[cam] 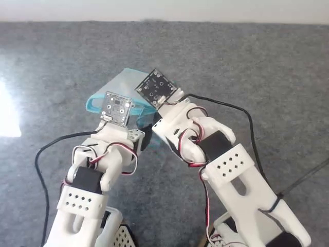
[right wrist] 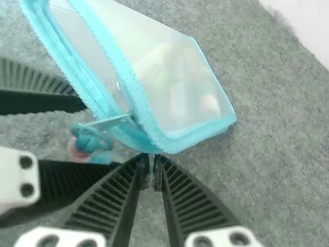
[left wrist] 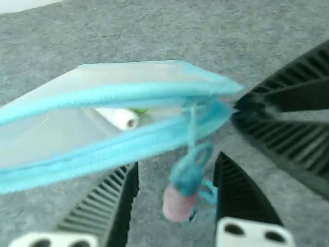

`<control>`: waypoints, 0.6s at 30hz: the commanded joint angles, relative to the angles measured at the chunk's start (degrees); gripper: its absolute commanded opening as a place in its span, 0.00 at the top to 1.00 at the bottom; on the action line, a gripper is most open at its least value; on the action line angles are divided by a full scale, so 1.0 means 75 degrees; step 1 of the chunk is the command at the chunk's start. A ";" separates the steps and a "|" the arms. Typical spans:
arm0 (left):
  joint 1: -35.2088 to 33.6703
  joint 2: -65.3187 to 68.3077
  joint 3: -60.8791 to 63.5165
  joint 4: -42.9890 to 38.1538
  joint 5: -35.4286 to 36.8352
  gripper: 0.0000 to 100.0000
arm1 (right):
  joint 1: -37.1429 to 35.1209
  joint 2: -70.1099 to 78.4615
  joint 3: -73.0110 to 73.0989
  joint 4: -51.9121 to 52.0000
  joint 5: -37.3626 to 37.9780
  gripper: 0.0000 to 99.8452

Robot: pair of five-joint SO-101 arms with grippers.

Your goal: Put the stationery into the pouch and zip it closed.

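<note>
No text, label, number or sign can be read. The pouch has plain clear sides. The marks on the small camera boards beside it are too small to make out. The counter under it bears no print.

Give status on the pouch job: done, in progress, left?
Done: stationery lies inside the pouch. In hand: right gripper pinches the pouch's end; left gripper has open jaws either side of the zipper pull. Left: the zipper gapes open; grasp pull, zip closed.
</note>
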 commanded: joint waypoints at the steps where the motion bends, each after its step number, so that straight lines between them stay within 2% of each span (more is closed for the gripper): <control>1: 0.0246 -0.0105 -0.0041 -0.0199 0.0176 0.79 | -0.0029 -0.0053 -0.0047 0.0006 -0.0082 0.99; 7: 0.0223 -0.0117 -0.0076 -0.0199 0.0152 0.99 | 0.0018 -0.0053 0.0094 0.0006 -0.0082 0.99; 18: 0.0223 -0.0117 -0.0123 -0.0152 -0.0234 0.99 | 0.0018 -0.0064 0.0926 -0.0510 -0.0035 0.99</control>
